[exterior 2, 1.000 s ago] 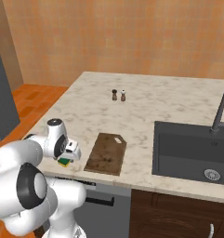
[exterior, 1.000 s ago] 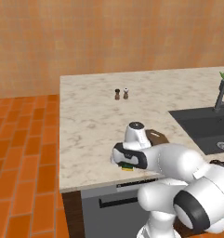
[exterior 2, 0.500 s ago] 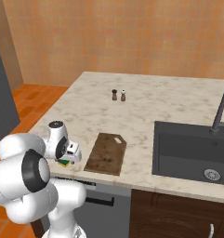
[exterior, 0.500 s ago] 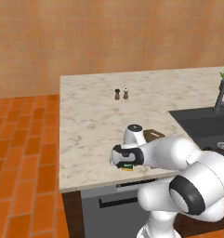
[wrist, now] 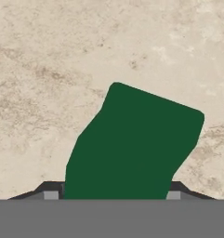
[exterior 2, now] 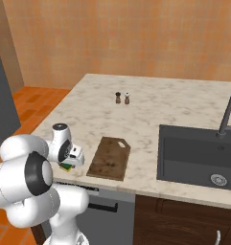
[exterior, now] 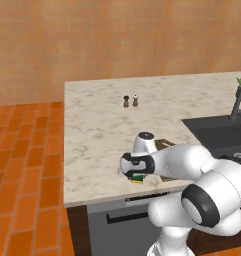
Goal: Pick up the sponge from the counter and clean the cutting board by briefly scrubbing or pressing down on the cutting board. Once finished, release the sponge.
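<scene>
Between the jaws, the sponge (wrist: pixel 132 144) shows a matt dark-green top. Under it the counter (wrist: pixel 48 69) looks like smooth veined beige marble. Beside them, the cutting board (exterior 2: pixel 109 158) is mottled dark wood.

No text, label, brand, number or sign can be read anywhere in these pictures.

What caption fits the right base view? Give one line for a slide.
White arm bent low over a green-and-yellow sponge at the beige marble counter's front edge, left of the dark brown wooden cutting board.
</scene>
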Robot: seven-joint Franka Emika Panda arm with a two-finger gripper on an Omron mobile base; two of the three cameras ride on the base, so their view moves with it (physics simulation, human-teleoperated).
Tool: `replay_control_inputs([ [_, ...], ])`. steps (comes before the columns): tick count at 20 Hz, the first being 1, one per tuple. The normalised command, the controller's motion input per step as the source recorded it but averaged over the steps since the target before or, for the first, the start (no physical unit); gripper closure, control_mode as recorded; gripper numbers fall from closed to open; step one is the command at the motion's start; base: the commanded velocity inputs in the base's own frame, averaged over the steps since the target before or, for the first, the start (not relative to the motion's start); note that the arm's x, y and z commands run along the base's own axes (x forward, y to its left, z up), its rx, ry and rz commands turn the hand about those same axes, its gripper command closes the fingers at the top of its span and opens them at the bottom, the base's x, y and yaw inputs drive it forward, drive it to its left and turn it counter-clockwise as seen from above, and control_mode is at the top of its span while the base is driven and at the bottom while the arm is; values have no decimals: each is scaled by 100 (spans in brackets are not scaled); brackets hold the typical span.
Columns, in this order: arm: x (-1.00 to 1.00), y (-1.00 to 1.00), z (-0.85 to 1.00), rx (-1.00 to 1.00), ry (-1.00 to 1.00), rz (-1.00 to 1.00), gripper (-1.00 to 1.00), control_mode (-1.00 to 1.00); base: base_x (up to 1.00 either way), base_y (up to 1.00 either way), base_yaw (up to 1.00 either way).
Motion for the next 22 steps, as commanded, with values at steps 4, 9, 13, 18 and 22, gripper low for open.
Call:
replay_control_inputs([
  [4, 0, 0, 6, 0, 0, 0, 100, -100, 0, 0, 0],
  [9, 0, -14, 62, 0, 0, 0, 100, -100, 0, 0, 0],
  [13, 6, -36, 0, 0, 5, 0, 100, -100, 0, 0, 0],
  [18, -7, -36, 0, 0, 0, 0, 100, -100, 0, 0, 0],
  [22, 0, -36, 0, 0, 3, 0, 100, -100, 0, 0, 0],
])
